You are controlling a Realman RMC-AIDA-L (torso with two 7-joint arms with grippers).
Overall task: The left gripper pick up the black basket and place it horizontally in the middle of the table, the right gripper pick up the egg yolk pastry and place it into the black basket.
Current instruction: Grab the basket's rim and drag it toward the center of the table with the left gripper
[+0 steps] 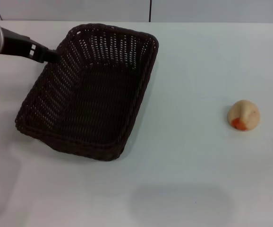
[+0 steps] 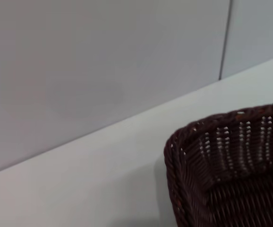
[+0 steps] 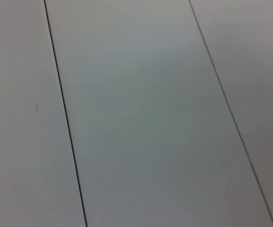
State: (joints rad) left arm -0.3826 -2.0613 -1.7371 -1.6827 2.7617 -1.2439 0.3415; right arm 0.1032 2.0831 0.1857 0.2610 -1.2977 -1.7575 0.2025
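The black basket [image 1: 90, 92] lies empty on the left half of the white table [image 1: 193, 165], skewed with its long side running from far right to near left. My left gripper [image 1: 50, 55] reaches in from the far left and its tip meets the basket's left rim near the far corner. The left wrist view shows that corner of the basket [image 2: 231, 156] and bare table beside it. The egg yolk pastry [image 1: 243, 115] sits alone on the right of the table, orange-red patch facing the front. My right gripper is out of view.
A pale panelled wall [image 1: 150, 9] runs along the table's far edge. The right wrist view shows only grey panels [image 3: 136, 113] with thin dark seams. White tabletop lies between the basket and the pastry.
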